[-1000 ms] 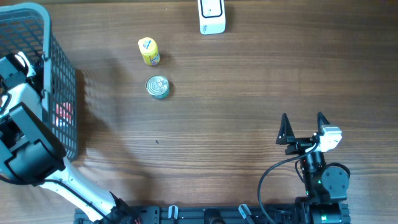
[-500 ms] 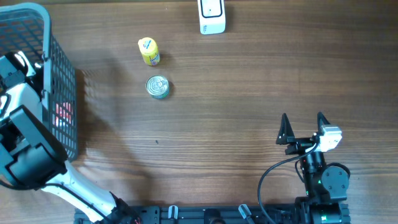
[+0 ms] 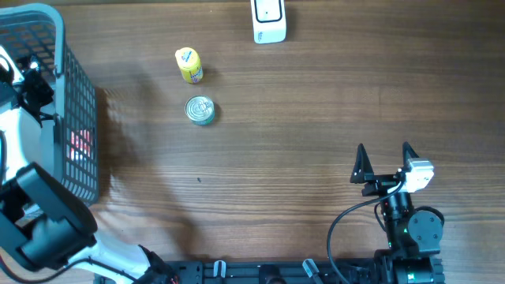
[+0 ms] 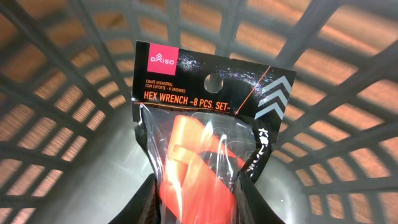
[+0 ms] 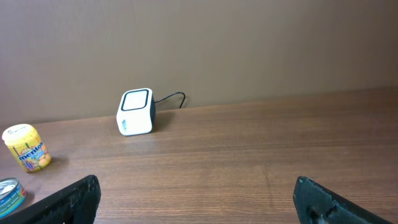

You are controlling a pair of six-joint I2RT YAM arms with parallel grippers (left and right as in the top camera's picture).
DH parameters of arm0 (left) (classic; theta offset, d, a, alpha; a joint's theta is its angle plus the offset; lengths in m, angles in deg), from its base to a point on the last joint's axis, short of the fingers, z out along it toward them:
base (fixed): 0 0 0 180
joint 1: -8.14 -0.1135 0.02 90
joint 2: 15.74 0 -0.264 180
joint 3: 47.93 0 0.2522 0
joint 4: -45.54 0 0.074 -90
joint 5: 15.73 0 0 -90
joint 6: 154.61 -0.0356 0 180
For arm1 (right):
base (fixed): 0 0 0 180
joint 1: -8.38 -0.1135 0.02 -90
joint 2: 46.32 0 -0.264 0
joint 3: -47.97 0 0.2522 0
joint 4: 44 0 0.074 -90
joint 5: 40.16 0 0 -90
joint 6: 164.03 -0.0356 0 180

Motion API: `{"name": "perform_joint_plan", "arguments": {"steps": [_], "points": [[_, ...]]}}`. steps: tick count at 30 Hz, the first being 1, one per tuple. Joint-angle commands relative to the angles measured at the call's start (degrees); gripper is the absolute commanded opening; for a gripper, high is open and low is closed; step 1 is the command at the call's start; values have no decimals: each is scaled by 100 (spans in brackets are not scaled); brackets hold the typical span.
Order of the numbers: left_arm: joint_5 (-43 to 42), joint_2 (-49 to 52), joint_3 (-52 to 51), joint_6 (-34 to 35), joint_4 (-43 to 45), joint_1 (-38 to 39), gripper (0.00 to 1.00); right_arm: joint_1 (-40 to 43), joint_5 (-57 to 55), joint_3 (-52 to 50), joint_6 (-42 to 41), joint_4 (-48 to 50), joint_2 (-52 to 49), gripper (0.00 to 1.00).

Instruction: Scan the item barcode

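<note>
In the left wrist view my left gripper (image 4: 200,200) is shut on a clear pack labelled hex wrench set (image 4: 205,106), with orange contents. Both black fingers (image 4: 160,199) press its lower sides. The pack hangs inside the grey mesh basket (image 4: 68,87), above its floor. From overhead the left arm (image 3: 24,110) reaches into that basket (image 3: 77,79) at the table's left edge. The white barcode scanner (image 3: 269,21) stands at the far middle and shows in the right wrist view as a small box (image 5: 135,112). My right gripper (image 3: 384,162) rests open at the near right, with nothing in it.
A yellow candy bottle (image 3: 188,65) and a tin can (image 3: 200,110) stand left of centre, also low left in the right wrist view as bottle (image 5: 26,149) and can (image 5: 11,193). A red patch (image 3: 79,146) shows through the basket mesh.
The left arm has shifted inside the basket, its wrist moving toward the far side and its lower link swinging nearer. The right arm has not moved.
</note>
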Motion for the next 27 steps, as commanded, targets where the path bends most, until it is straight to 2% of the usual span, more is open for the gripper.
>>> {"name": "perform_joint_plan", "arguments": {"steps": [1,11,16,24,27], "points": [[59,-667,-9,-24,-59,26,20,-13,76,-46,22,28,11,100],[-37,-1937,-9,-20,-345,31,21,-13,76,-46,22,28,11,100],[-444,-2557,-9,175,-424,31,22,-13,76,-46,24,28,11,100],[-1709,-3488,-9,623,-337,33,23,-13,76,-46,24,28,11,100],[-1753,-3674,-9,619,-323,31,24,-13,76,-46,24,28,11,100]]}}
